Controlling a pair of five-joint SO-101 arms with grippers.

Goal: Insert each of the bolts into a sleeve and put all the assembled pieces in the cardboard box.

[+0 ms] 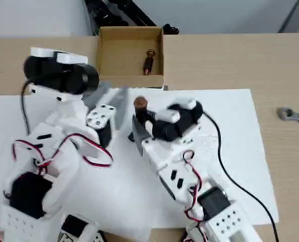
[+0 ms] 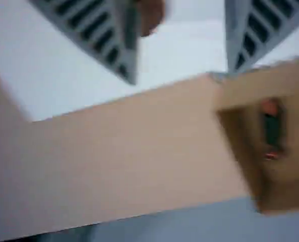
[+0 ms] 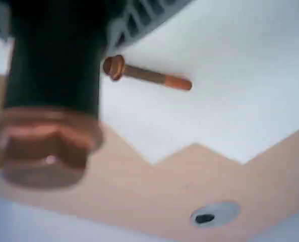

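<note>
The cardboard box (image 1: 129, 75) stands at the back of the table with one bolt-and-sleeve piece (image 1: 148, 61) lying inside. My right gripper (image 1: 139, 120) is shut on a black sleeve (image 3: 56, 60) with a copper bolt head (image 1: 140, 104) showing at its end, held above the white sheet just in front of the box. A loose copper bolt (image 3: 146, 74) lies on the sheet beyond it. My left gripper (image 1: 111, 97) stands open and empty beside the box's near left corner. In the left wrist view the box (image 2: 240, 146) and the piece (image 2: 270, 128) inside it show past the left gripper (image 2: 182, 75).
A large white sheet (image 1: 230, 116) covers the wooden table in front of the box. A metal wrench (image 1: 293, 115) lies off the sheet at the far right. Both arm bases and their cables crowd the near edge. A round grommet (image 3: 215, 214) is set in the tabletop.
</note>
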